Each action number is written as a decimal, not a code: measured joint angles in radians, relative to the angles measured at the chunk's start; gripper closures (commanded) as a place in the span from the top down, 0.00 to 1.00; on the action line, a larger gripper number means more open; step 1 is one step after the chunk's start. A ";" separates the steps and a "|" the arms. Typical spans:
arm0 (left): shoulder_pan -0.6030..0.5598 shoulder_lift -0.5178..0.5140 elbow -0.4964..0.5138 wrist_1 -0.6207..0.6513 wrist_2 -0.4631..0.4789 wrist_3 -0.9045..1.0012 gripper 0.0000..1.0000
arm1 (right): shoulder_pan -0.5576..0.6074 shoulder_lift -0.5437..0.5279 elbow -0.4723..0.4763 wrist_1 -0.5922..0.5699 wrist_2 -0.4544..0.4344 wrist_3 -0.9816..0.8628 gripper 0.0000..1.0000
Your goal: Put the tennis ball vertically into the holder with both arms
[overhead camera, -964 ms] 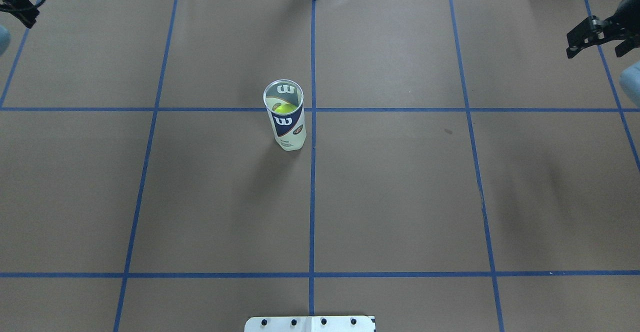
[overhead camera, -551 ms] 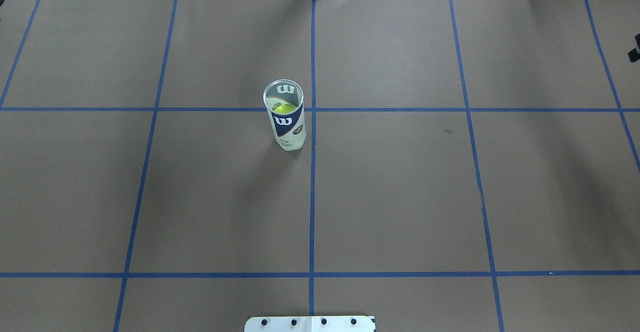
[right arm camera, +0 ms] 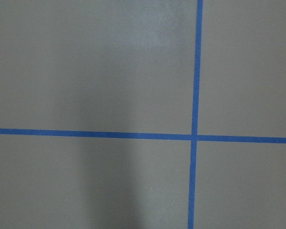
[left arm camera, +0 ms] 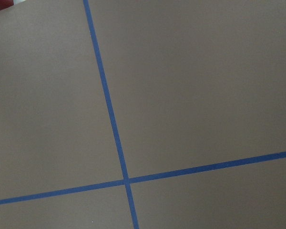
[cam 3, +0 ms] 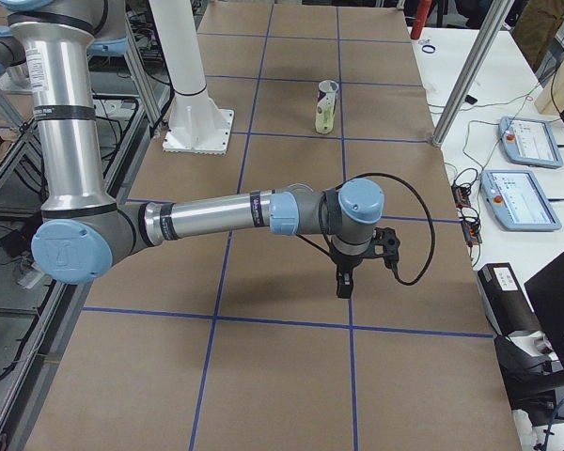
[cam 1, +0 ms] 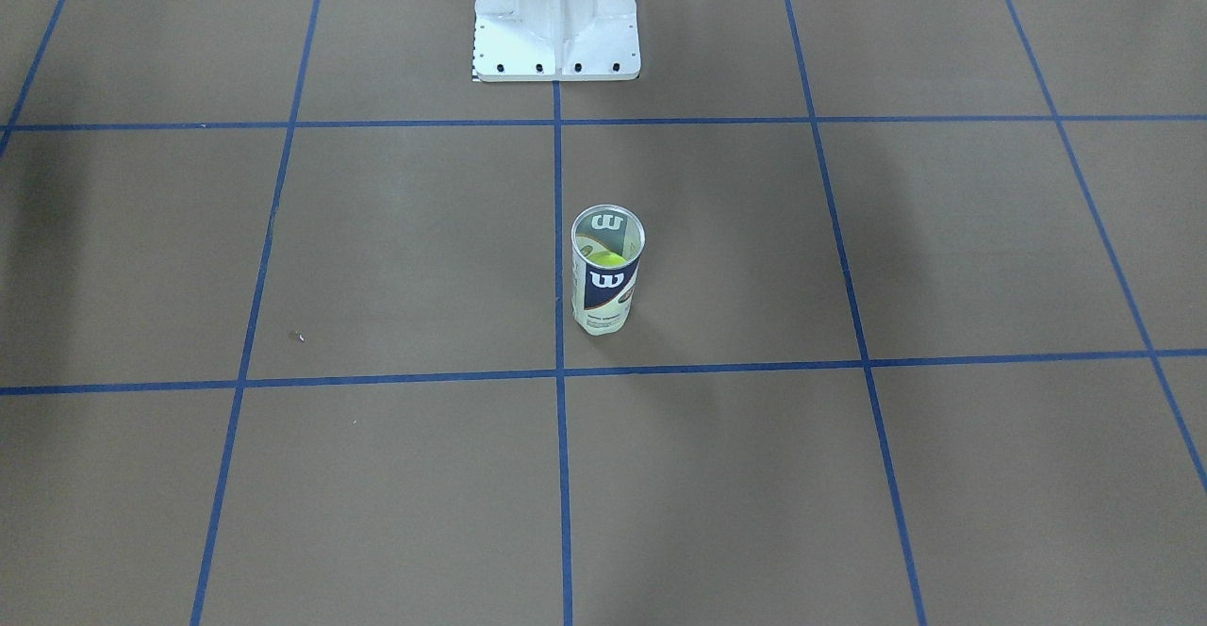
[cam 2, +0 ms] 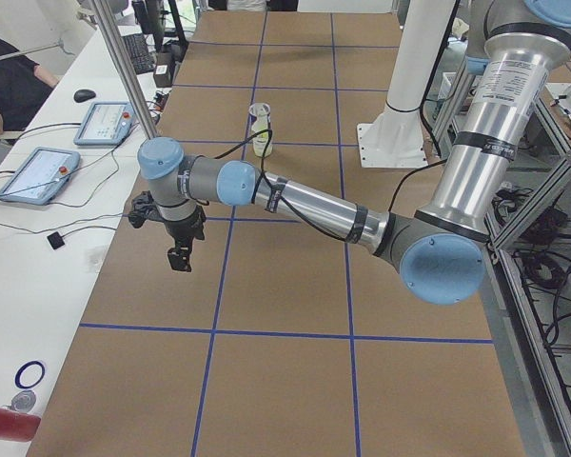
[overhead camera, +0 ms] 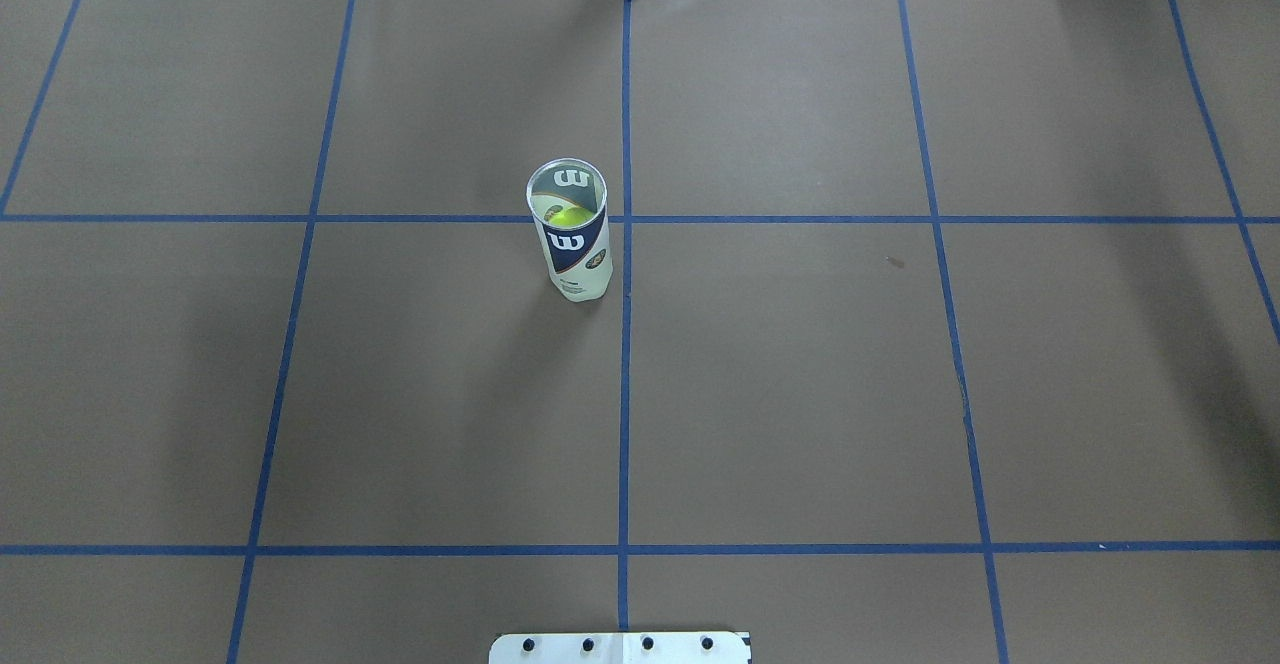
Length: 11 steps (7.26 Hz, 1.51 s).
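The holder (overhead camera: 570,244) stands upright and open-topped on the table (overhead camera: 800,394), just beside the central line of blue tape (overhead camera: 624,394). A yellow-green tennis ball (overhead camera: 567,216) shows through its mouth, lying low inside the clear wall. Judged from that, the insertion itself looks done: the ball is in, the can is vertical, and nothing leans on it or props it.

Neither gripper is anywhere near it. The left gripper (cam 2: 178,257) hangs over the table with its fingers pointing down. The holder is well apart from it, far off along the table towards the middle. The right gripper (cam 3: 342,285) hangs the same way at the opposite end, and from there too the holder is well apart, out beyond the hand towards the table's centre.

Both hands show only in the side views, with their fingers wide open. No object can be made out in either of them. Each wrist camera shows only brown surface and crossing tape lines below its hand, save for part of a red object in a corner of the left one's view.

What remains seems slight. No second ball shows outside the can, so no further insertion appears to be waiting. At most the hands may need to settle into a resting pose away from the holder, which stands free and should be left undisturbed.
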 measured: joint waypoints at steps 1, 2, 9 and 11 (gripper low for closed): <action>-0.004 0.009 0.005 0.001 0.033 -0.003 0.99 | 0.013 -0.020 0.001 0.001 0.001 -0.008 0.99; -0.004 0.018 0.011 0.002 0.053 -0.004 0.99 | 0.021 -0.033 0.002 0.001 0.000 -0.009 0.99; -0.005 0.047 0.009 0.005 0.053 0.001 0.99 | 0.032 -0.067 -0.001 0.001 0.002 -0.008 0.99; -0.005 0.093 0.009 -0.013 0.052 0.008 0.99 | 0.034 -0.068 -0.002 0.000 0.004 -0.007 0.99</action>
